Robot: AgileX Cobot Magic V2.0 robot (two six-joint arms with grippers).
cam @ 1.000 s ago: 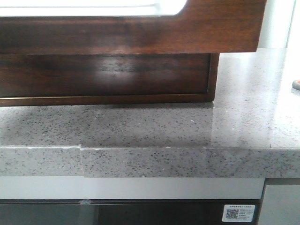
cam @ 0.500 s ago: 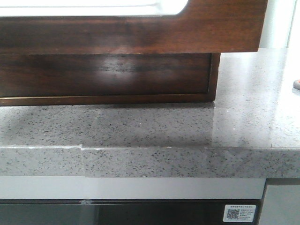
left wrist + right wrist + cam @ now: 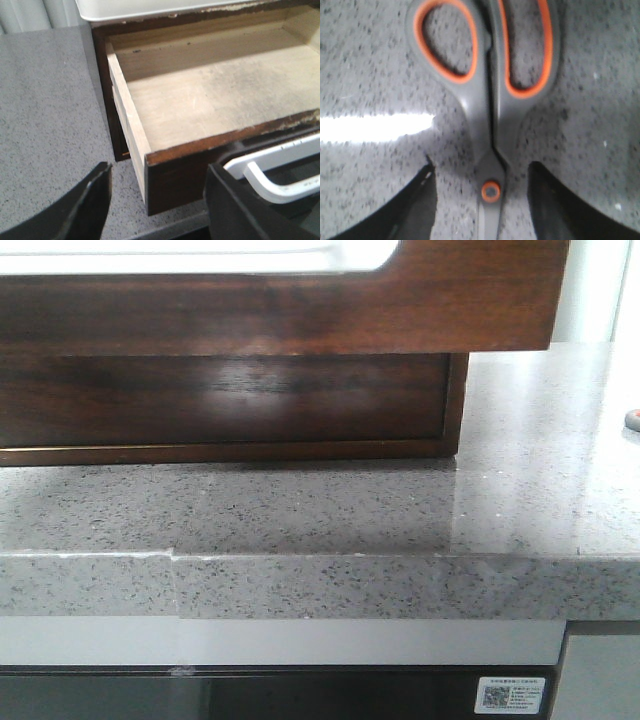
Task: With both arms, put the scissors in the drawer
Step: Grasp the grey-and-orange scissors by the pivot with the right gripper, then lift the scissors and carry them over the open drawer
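My right gripper (image 3: 482,200) hangs open, fingers straddling the scissors (image 3: 487,100) at the pivot. They lie flat on the counter (image 3: 370,75), long axis running straight between my fingers. My left gripper (image 3: 157,200), also spread, seems to wait by the pulled-out drawer (image 3: 215,105).

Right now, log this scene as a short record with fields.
drawer: pulled open, nothing visible inside
scissors: flat on the speckled grey counter, closed
left gripper: open, at the drawer's front corner, holding nothing
right gripper: open, fingers either side of the scissors' pivot, not yet closed
stage: scissors still outside the drawer
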